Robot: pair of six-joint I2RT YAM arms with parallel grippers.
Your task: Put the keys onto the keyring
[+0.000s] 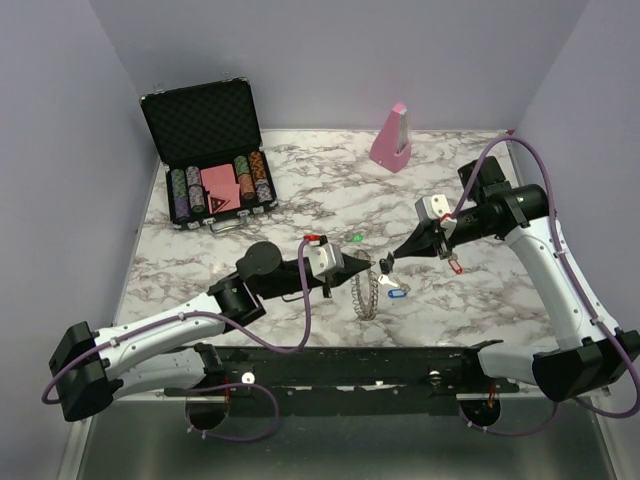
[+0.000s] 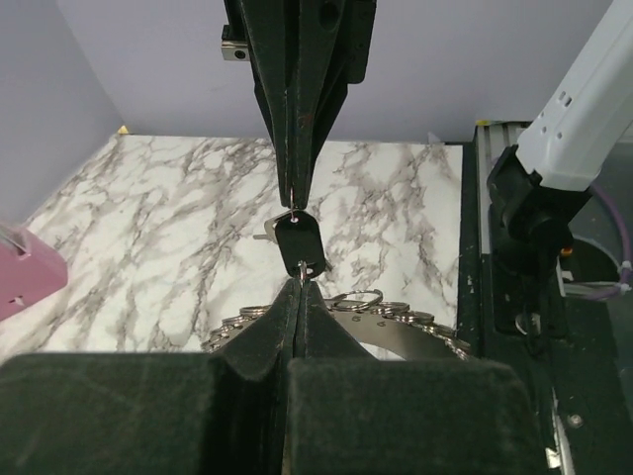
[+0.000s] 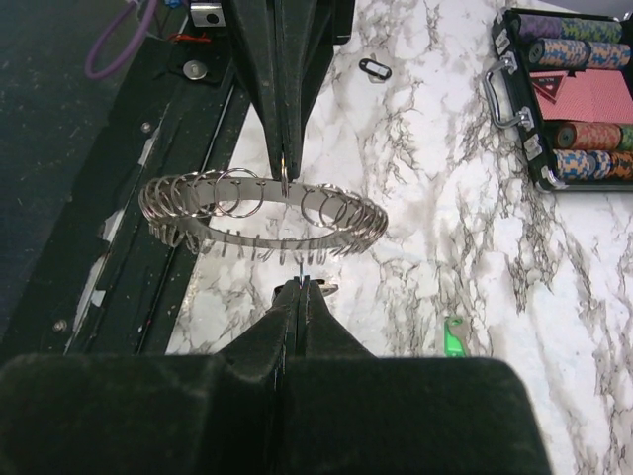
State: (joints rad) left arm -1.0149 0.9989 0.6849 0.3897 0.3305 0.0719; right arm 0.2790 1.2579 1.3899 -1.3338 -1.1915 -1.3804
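My left gripper (image 1: 370, 268) is shut on a small loop of the keyring (image 1: 367, 295), a toothed grey metal ring that hangs edge-on below its tips. In the right wrist view the left gripper (image 3: 285, 186) pinches a loop on the keyring's (image 3: 259, 224) far rim. My right gripper (image 1: 394, 256) is shut on the black-tagged key (image 1: 385, 263) and meets the left gripper tip to tip. In the left wrist view the black key (image 2: 296, 240) spans between the right gripper (image 2: 295, 203) and the left gripper (image 2: 300, 284), above the keyring (image 2: 425, 332). A blue key (image 1: 396, 292), a red key (image 1: 456, 266) and a green key (image 1: 355, 238) lie on the marble.
An open black case of poker chips (image 1: 215, 150) stands at the back left. A pink wedge block (image 1: 392, 138) stands at the back centre. The black base rail (image 1: 350, 365) runs along the near edge. The green key also shows in the right wrist view (image 3: 453, 338).
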